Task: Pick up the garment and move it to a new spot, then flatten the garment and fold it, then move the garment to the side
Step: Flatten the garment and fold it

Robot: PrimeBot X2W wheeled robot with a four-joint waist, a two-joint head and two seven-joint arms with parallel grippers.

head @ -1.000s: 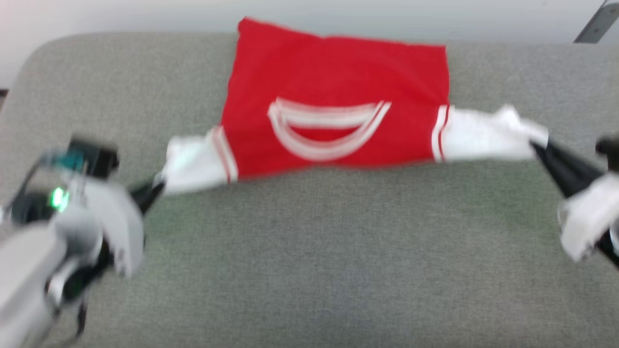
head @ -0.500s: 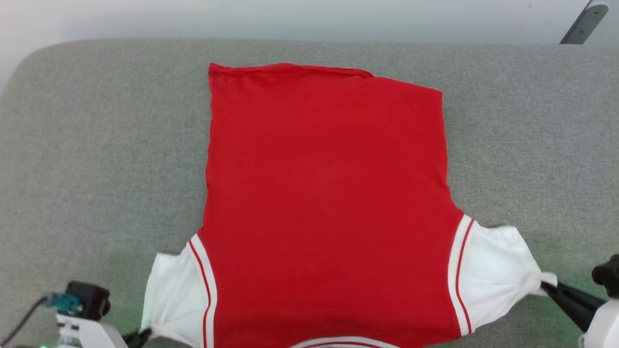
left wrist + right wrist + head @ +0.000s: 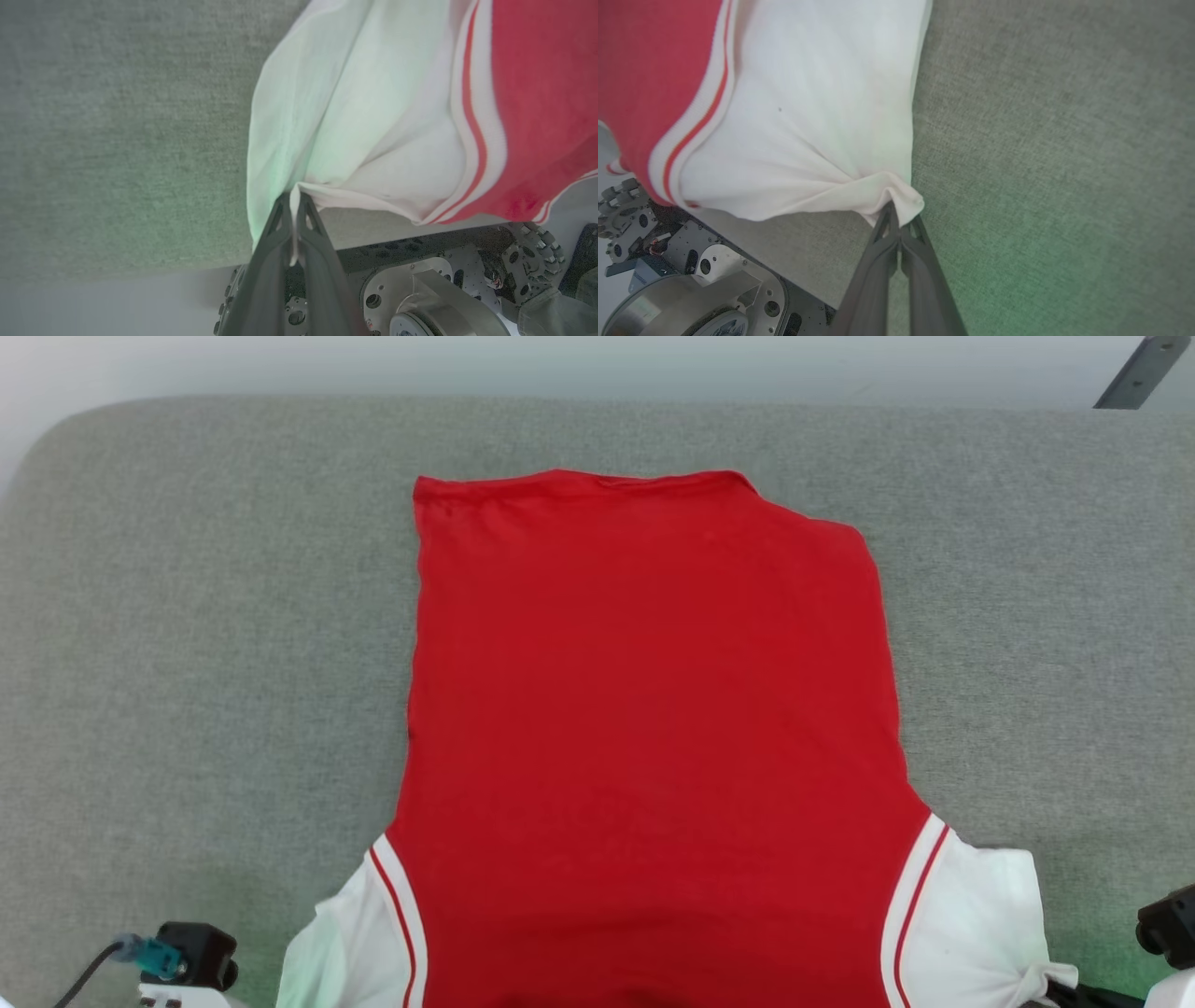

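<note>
I am holding the shirt (image 3: pixel 653 709) spread on the grey tabletop (image 3: pixel 187 616), with my left end effector (image 3: pixel 293 205) and right end effector (image 3: pixel 899 219) each clamped closed on a white sleeve tip, apparently tensioning the body flat for folding.

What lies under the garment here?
The grey padded surface shows around the garment, which lies on it. Anything beneath the red body is covered. Its near edge overhangs the robot's base.
</note>
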